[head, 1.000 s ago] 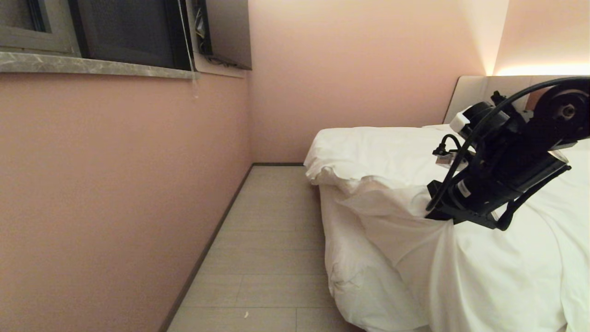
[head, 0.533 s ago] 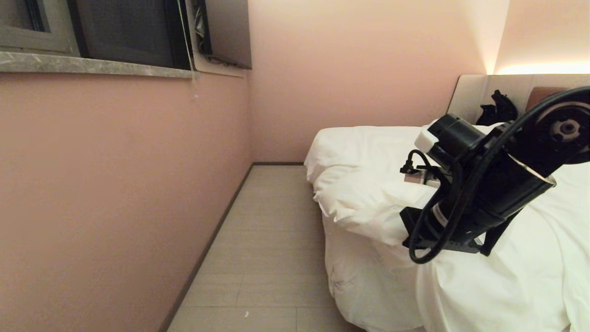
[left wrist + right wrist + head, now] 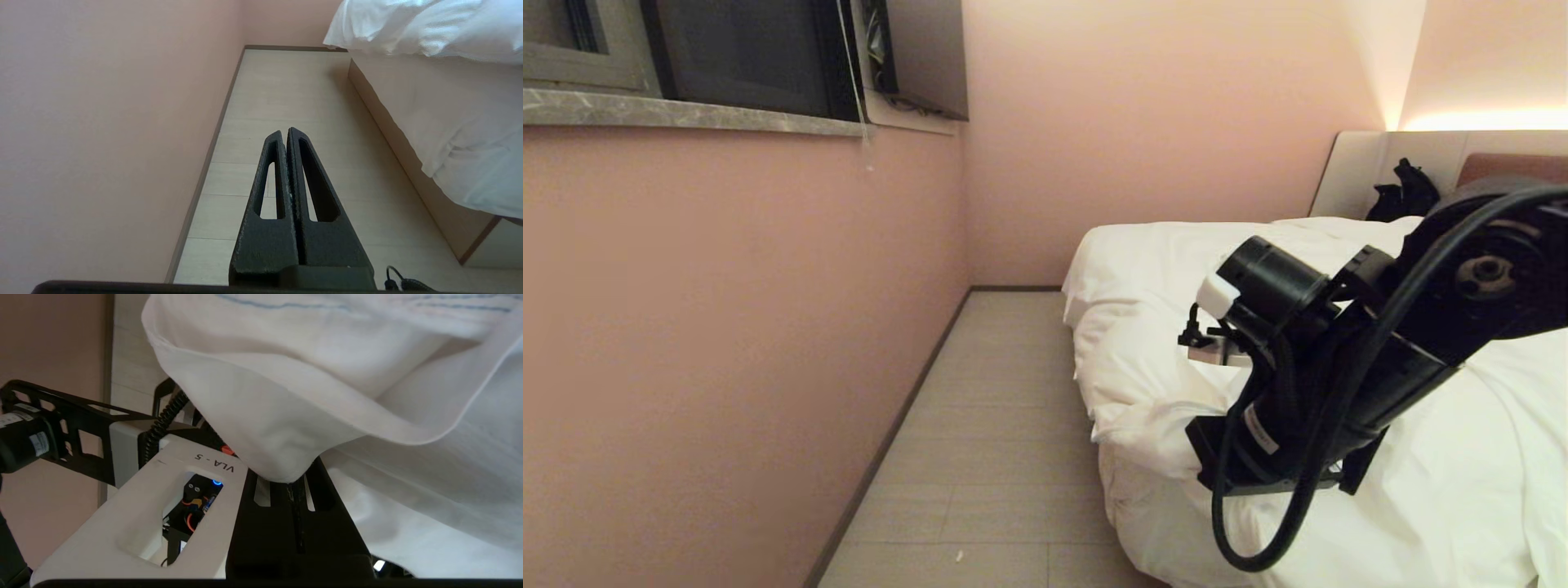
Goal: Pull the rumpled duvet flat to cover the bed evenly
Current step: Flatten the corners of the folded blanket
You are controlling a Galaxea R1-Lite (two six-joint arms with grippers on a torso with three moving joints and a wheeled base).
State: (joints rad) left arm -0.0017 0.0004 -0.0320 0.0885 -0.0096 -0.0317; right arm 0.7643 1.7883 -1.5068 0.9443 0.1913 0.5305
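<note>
The right hand [image 3: 291,479] is clenched on a corner of the duvet [image 3: 327,396], which bunches above its fingers over the near edge of the bed [image 3: 1168,498], apparently to draw it flat. The left hand [image 3: 286,136] is clenched empty, parked over the floor [image 3: 286,94].

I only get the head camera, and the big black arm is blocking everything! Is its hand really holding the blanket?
Observer: Yes. The right wrist view shows the right hand shut on a bunched bit of the duvet.
Operator: Where's the other hand? I don't see it at all.
Observer: The left hand hangs low over the floor, between the wall and the bed.
Operator: Is it holding something too?
Observer: No. Its fingers are pressed together with nothing between them.
</note>
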